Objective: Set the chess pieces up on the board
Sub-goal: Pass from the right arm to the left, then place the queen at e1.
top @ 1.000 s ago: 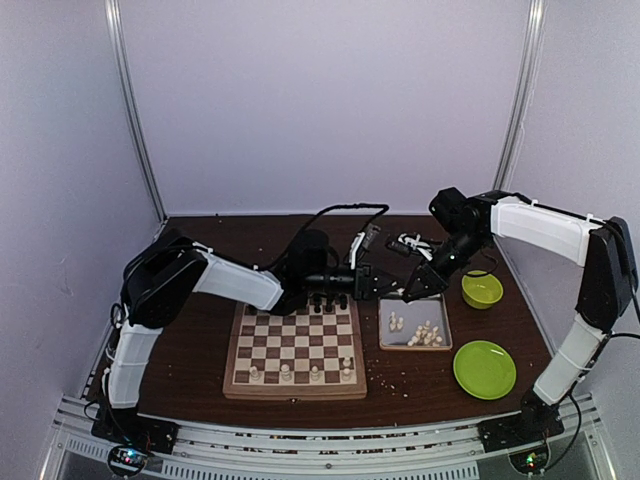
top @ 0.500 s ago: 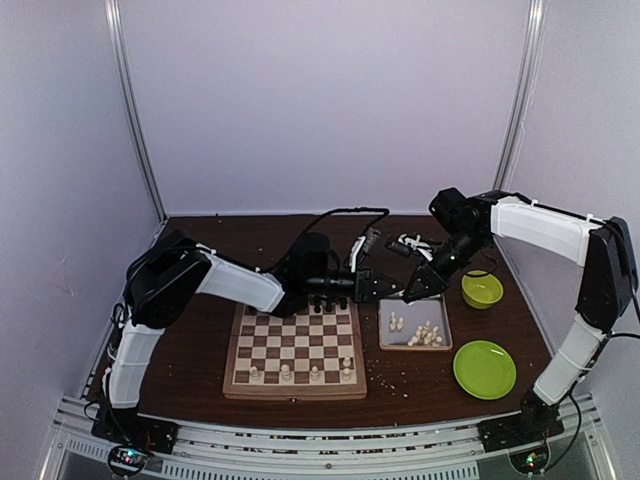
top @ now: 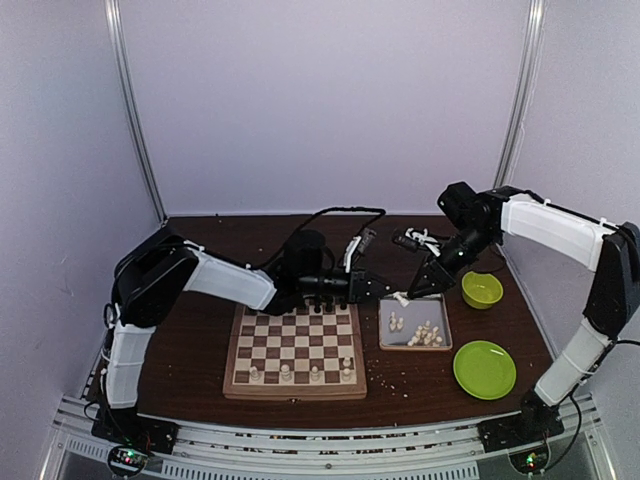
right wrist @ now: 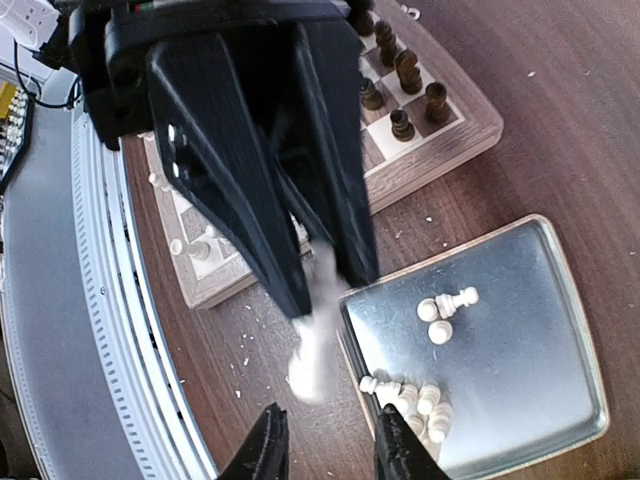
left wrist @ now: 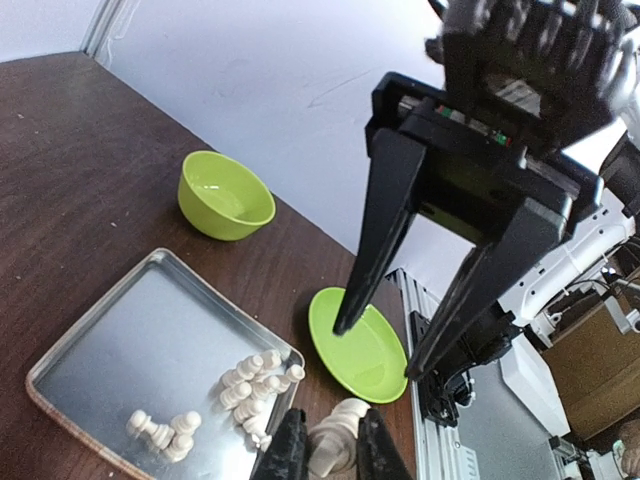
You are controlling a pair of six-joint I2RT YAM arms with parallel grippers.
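My left gripper [left wrist: 333, 455] is shut on a cream-white chess piece [left wrist: 338, 445], held in the air beside the tray's left edge. My right gripper [right wrist: 333, 445] faces it, open, with nothing between its fingers and the piece a short way in front of them [right wrist: 315, 340]. The board [top: 295, 392] lies front left, with a few white pieces [top: 285, 372] on its near row and dark pieces [top: 325, 305] on its far row. More white pieces [top: 425, 335] lie in the metal tray [top: 415, 312].
A green bowl [top: 482, 290] stands right of the tray and a green plate [top: 484, 369] lies nearer the front. Pale crumbs are scattered on the dark table around the board. Both arms meet over the gap between board and tray.
The left gripper has shut on the white piece that the right gripper held. The right gripper has opened, let go of it and drawn back slightly to the right.
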